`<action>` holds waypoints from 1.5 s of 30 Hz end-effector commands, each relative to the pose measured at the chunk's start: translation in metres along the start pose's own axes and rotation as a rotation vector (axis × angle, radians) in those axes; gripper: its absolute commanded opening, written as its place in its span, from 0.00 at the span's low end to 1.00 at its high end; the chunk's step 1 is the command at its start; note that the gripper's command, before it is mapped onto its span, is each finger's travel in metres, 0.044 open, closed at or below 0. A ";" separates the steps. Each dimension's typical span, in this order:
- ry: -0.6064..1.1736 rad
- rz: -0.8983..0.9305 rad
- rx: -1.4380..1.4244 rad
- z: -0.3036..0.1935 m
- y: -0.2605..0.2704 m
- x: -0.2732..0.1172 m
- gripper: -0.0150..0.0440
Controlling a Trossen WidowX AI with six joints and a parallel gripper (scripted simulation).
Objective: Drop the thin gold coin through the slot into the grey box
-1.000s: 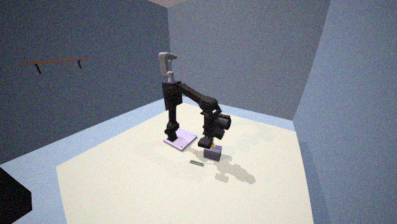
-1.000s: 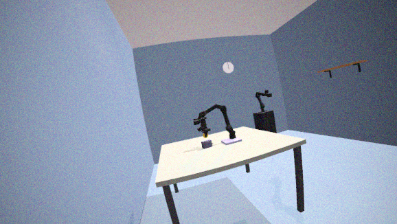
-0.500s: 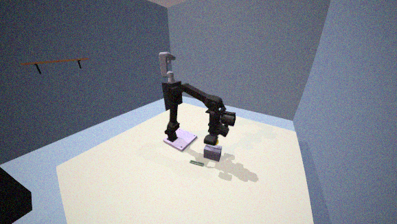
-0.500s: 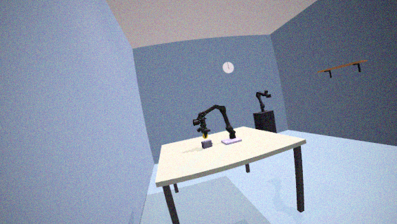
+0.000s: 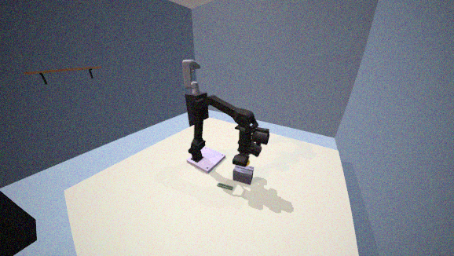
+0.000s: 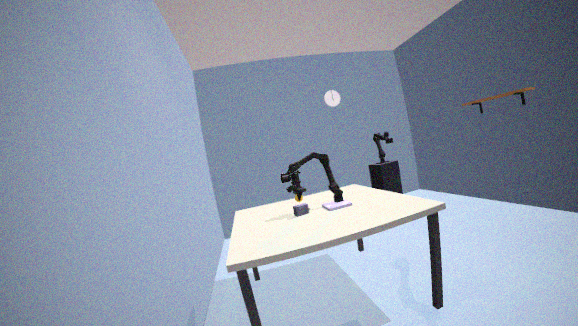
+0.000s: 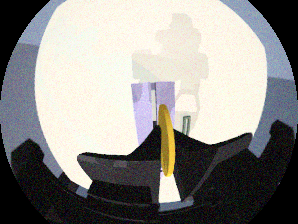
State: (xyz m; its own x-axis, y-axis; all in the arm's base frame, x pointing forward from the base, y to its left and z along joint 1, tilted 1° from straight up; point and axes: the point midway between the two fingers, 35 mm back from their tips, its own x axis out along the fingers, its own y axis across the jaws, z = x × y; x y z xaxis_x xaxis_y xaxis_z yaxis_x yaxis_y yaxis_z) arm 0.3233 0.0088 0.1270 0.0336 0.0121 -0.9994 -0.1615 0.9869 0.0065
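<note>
Top view, arm: I have the black jointed arm bent over so the tool [image 5: 242, 160] hangs straight down over the small closed grey box [image 5: 243, 174], which I judge is the stance needed for a vertical drop.
Top view, coin: only a speck of the thin gold coin [image 5: 249, 161] shows under the tool, above the box lid and not yet inside.
Top view, holder: the shallow dark-green holder [image 5: 225, 186], a flat strip, lies on the pale matte desk [image 5: 157, 220] just beside the box, with no coin in it.
Exterior view, height: the tool [image 6: 299, 196] sits close above the grey box [image 6: 300, 210], the coin [image 6: 299, 198] a yellow dot between them; I cannot tell if it touches the lid.
Wrist view, grip: the tool [image 7: 166, 163] is pinching the coin [image 7: 165, 139], fingers pressed onto its flat faces so the smooth disc hangs edge-on.
Wrist view, alignment: the box [image 7: 154, 111] lies beyond the coin's edge, its dark narrow slot [image 7: 152, 112] running nearly in line with the coin; I judge the edge-on hold serves that tight slot.
</note>
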 end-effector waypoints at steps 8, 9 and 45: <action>-0.002 0.001 0.004 0.004 0.005 0.003 0.25; -0.003 0.001 0.003 0.003 0.005 0.003 0.26; -0.005 0.000 0.006 0.002 0.004 0.014 0.25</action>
State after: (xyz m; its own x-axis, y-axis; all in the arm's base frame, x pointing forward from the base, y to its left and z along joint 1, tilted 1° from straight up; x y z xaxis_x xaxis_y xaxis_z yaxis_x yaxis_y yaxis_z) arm 0.3250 0.0133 0.1157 0.0412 0.0127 -0.9991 -0.1610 0.9869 0.0059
